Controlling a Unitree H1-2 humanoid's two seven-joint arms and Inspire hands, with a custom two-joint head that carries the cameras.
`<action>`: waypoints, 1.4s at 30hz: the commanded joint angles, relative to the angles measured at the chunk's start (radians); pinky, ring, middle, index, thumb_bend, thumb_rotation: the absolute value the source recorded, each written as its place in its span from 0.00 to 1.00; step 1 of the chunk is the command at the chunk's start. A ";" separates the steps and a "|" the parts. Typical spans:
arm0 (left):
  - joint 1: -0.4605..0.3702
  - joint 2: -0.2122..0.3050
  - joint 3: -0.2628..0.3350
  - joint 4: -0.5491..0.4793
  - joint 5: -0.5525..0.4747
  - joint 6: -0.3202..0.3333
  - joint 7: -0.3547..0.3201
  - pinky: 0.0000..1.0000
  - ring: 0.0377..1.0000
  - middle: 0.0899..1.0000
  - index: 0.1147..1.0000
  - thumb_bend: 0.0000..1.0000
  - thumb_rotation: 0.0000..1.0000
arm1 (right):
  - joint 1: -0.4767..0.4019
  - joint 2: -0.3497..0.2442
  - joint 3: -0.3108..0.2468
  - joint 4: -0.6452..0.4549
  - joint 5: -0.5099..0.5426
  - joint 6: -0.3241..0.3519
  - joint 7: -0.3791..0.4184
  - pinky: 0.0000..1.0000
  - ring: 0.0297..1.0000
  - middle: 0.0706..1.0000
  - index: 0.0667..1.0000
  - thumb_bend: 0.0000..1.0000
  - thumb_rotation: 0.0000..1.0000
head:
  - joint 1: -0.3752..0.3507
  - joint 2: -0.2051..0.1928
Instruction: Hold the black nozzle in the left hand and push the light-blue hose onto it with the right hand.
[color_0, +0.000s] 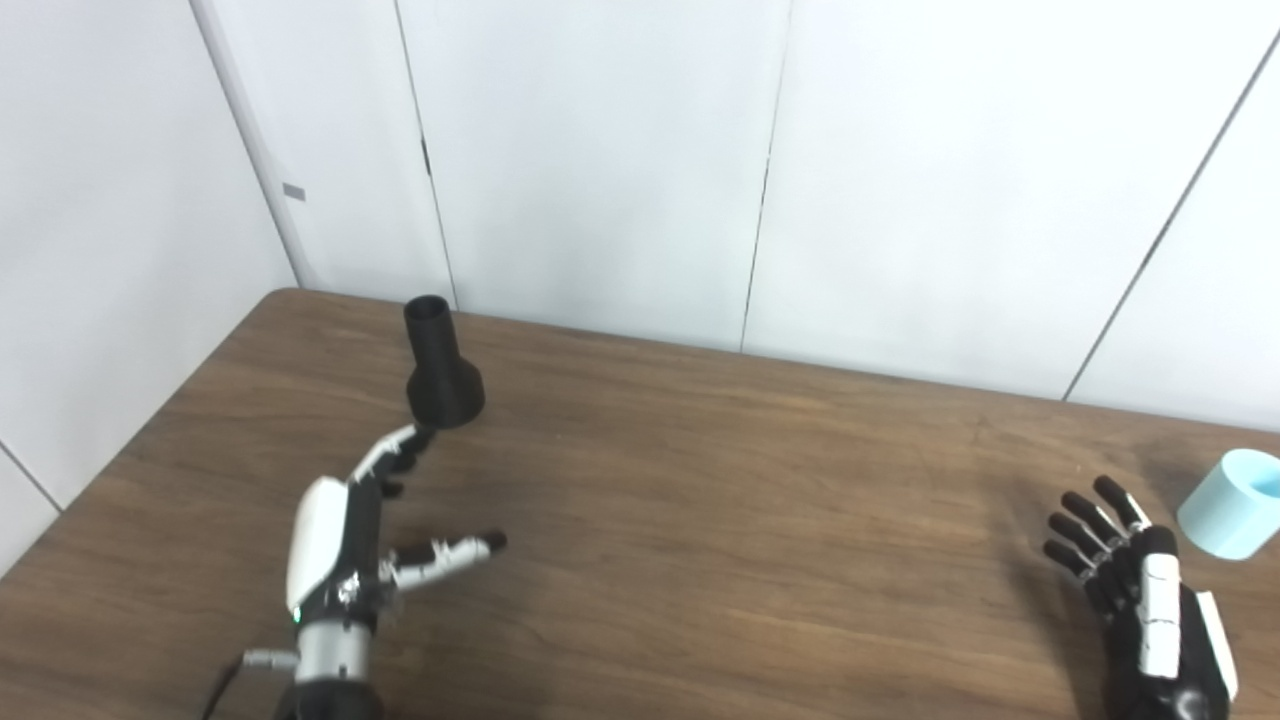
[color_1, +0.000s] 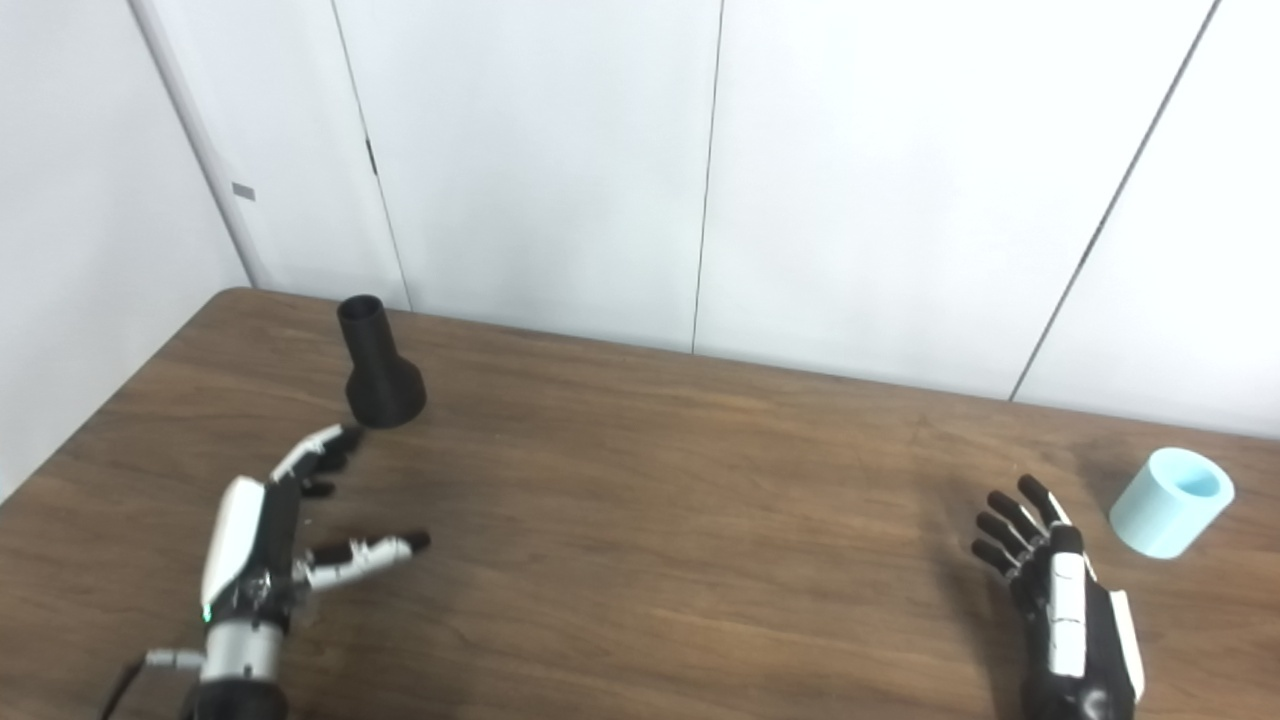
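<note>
the light-blue hose (color_0: 1235, 503) is cut off by the left eye view's right edge.

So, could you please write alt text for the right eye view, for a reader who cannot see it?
Two open robot hands hover over a brown wooden table, holding nothing. The left hand reaches toward an upright black nozzle at far left; the right hand sits beside a short light-blue hose standing upright at far right. White wall panels stand behind.
</note>
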 joint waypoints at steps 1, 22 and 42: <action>-0.025 0.021 0.010 -0.037 0.044 0.017 0.020 0.67 0.76 0.78 0.76 0.94 0.13 | 0.068 0.015 -0.001 0.042 0.006 -0.006 0.003 0.77 0.80 0.82 0.89 0.38 1.00 | 0.001 0.002; -0.182 0.168 0.030 0.194 0.000 0.072 0.008 0.72 0.84 0.86 0.84 0.96 0.17 | 0.077 0.017 -0.005 0.008 0.011 0.020 0.003 0.76 0.79 0.81 0.89 0.40 1.00 | -0.002 0.018; -0.390 0.261 -0.093 0.528 0.064 0.067 0.082 1.00 1.00 1.00 0.80 1.00 0.31 | 0.095 0.026 -0.009 -0.036 0.011 0.054 -0.001 0.76 0.80 0.81 0.89 0.39 1.00 | -0.013 0.037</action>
